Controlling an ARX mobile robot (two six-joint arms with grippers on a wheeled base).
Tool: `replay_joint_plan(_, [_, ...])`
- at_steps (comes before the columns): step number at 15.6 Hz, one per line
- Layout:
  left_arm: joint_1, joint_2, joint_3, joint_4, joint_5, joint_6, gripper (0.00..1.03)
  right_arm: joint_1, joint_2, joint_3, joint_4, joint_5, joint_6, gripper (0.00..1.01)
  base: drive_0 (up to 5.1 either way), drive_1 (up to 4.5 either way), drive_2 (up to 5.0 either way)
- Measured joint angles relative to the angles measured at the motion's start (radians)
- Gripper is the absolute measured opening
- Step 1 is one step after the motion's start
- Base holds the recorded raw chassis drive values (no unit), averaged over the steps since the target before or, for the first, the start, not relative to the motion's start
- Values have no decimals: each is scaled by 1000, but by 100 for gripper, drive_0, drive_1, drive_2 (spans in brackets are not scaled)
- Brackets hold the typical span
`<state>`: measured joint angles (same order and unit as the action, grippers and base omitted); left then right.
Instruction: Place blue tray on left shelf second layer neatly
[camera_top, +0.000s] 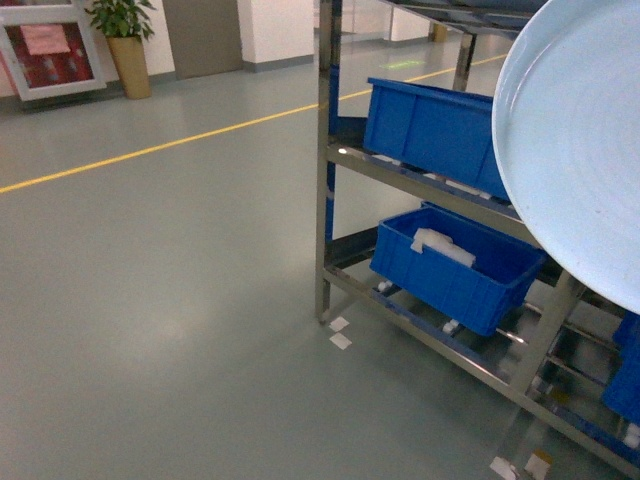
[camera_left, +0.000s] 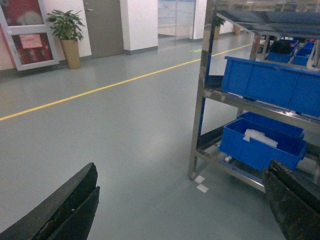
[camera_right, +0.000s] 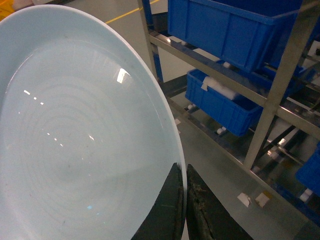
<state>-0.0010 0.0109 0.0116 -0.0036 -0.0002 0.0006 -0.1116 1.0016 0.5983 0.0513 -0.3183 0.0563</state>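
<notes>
Right fingers (camera_right: 181, 210) pinch the rim of the blue tray (camera_right: 75, 130), one on each face of the rim, near its lower edge. The tray is held up in the air, tilted nearly on edge, its hollow face toward the wrist camera. In the head view the tray (camera_top: 580, 140) fills the upper right, in front of the steel shelf (camera_top: 420, 175) and covering part of it; it is not on any tier.

Left fingers (camera_left: 185, 210) are spread wide apart with nothing between them, over bare floor (camera_left: 125, 150) in front of the shelf's corner post (camera_left: 200, 100).

Shelf contents, head view: a blue crate (camera_top: 435, 130) sits on the tier beside the tray, and a second crate (camera_top: 455, 265) sits on the tier below it, with a white object (camera_top: 440, 245) inside; I cannot tell what it is. White tape squares (camera_top: 340, 333) lie on the floor just beside the corner post's foot.

Beyond the shelf: a yellow floor line (camera_top: 150, 150) and a potted plant (camera_top: 125, 40) by the far wall.
</notes>
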Motion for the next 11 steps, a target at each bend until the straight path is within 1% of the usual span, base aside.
replay_joint_plan(11, [0, 0, 0, 0, 0, 0, 98, 0, -2, 0, -1, 0, 0, 2, -163, -163, -163])
